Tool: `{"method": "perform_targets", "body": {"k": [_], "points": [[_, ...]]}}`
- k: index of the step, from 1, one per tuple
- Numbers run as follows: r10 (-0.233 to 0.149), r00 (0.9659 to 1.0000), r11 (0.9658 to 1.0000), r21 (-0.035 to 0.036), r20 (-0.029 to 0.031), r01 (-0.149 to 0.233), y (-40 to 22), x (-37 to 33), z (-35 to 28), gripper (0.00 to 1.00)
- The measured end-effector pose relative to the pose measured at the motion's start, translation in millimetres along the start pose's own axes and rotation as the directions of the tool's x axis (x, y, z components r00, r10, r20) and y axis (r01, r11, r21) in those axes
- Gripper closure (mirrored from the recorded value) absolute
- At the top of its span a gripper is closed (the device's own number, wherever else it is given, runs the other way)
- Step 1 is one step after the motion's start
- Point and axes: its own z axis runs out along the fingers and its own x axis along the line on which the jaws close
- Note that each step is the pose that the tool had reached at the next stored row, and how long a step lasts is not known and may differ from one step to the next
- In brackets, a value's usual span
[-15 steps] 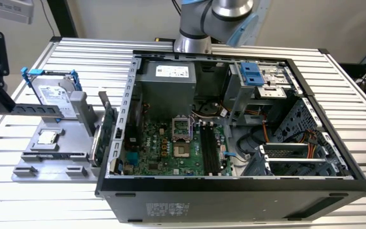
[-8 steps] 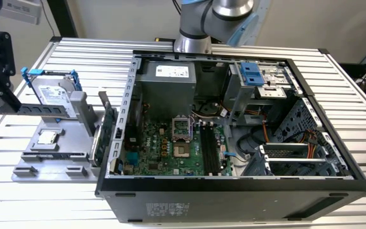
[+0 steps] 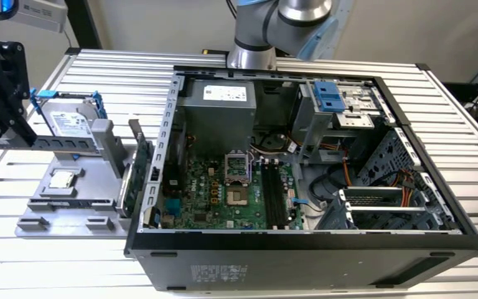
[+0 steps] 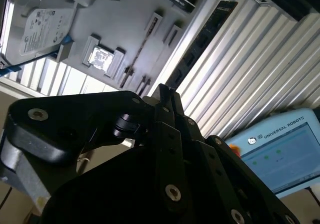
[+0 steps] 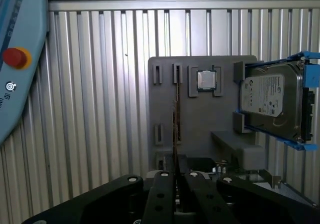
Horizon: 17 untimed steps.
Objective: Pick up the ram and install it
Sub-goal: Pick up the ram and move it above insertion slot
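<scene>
Ribbed aluminium table (image 3: 98, 68), with an open computer case (image 3: 305, 261) at the exterior view's right.
At its left, the gripper (image 4: 165, 92) is clenched on the ram (image 4: 200, 39), over the grey parts tray (image 5: 200, 114).

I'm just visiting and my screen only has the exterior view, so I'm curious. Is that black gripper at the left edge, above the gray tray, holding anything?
Observer: Yes. In the second wrist view the fingers look closed on the ram, a long dark stick reaching out from their tips.
Operator: Which way is it turned?
Observer: In the first wrist view it shows edge-on, as a thin line running from the fingers across the gray tray.
Operator: Is there anything nearby that I'm missing?
Observer: Yes, a light-blue control panel with a red button sits off to one side of the tray.
</scene>
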Motion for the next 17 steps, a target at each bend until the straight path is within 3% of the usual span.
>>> {"method": "perform_targets", "body": {"k": [11, 17], "points": [[0.0, 1.0, 1.0, -0.0001, -0.0001, 0.0, -13.2, -0.6, 0.0, 1.0], [0.0, 1.0, 1.0, -0.0001, -0.0001, 0.0, -24.0, -1.1, 0.1, 1.0]]}}
